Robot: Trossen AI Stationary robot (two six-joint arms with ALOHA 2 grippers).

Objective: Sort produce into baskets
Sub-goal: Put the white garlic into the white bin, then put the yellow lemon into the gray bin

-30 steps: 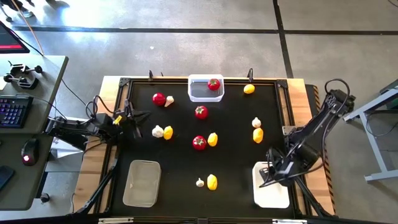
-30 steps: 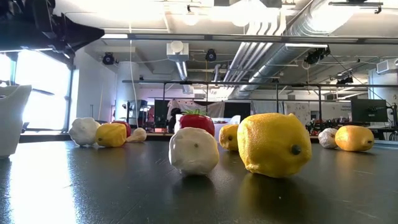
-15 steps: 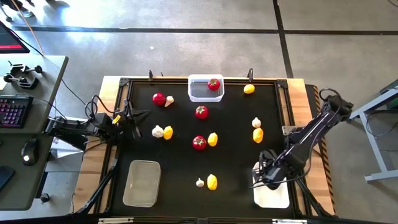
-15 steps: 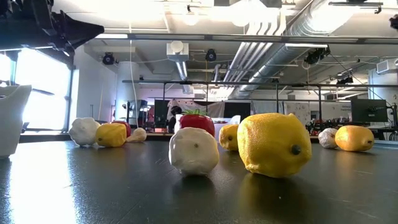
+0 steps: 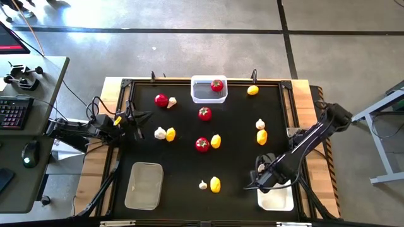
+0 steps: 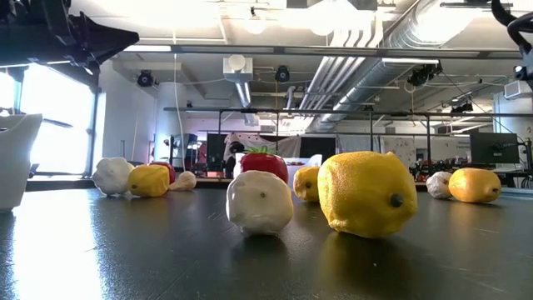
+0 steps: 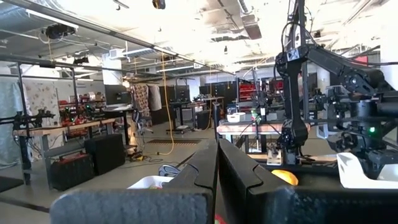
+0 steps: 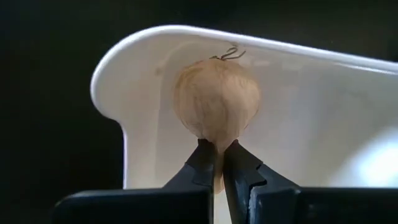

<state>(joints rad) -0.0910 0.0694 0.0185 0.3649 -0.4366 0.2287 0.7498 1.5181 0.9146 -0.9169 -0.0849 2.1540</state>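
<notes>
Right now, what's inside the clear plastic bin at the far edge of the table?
The clear white-rimmed bin holds one red tomato with a green top, sitting in its right corner. The rest of its floor looks bare from above; nothing covers it.

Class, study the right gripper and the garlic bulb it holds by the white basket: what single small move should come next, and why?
Probably carry the bulb a little further in over the white basket, then open. The right gripper is shut on the garlic bulb's stem, and the bulb hangs at the basket's corner rim, not clearly inside. The left gripper waits shut at the table's left edge.
</notes>
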